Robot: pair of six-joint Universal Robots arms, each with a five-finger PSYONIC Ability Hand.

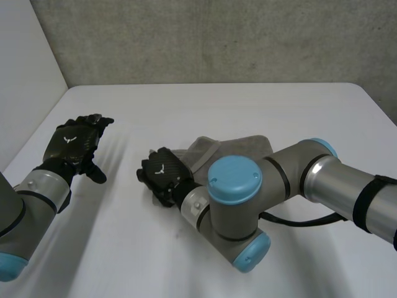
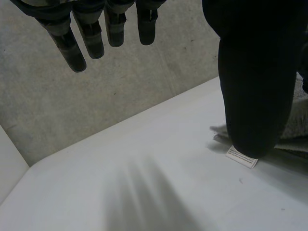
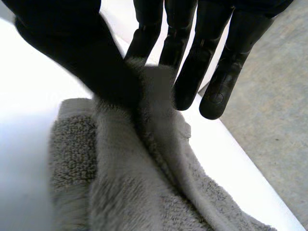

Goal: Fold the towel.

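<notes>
Pinches a raised fold of the grey towel point(image 1: 242, 148) with the right hand point(image 1: 162, 172), at the cloth's left edge, mid-table. In the right wrist view, clamps that ridge between thumb point(image 3: 82, 53) and fingers point(image 3: 190, 82). Keeps the left hand point(image 1: 75, 144) wide and empty over the white table point(image 1: 248, 105), well left of the towel. In the left wrist view, catches a white label point(image 2: 242, 157) at a towel corner.

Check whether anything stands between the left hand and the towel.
Nothing loose does. The left hand hovers open over the white table, apart from the towel. Only the right hand sits on that side, pinching the towel's nearer edge.
</notes>
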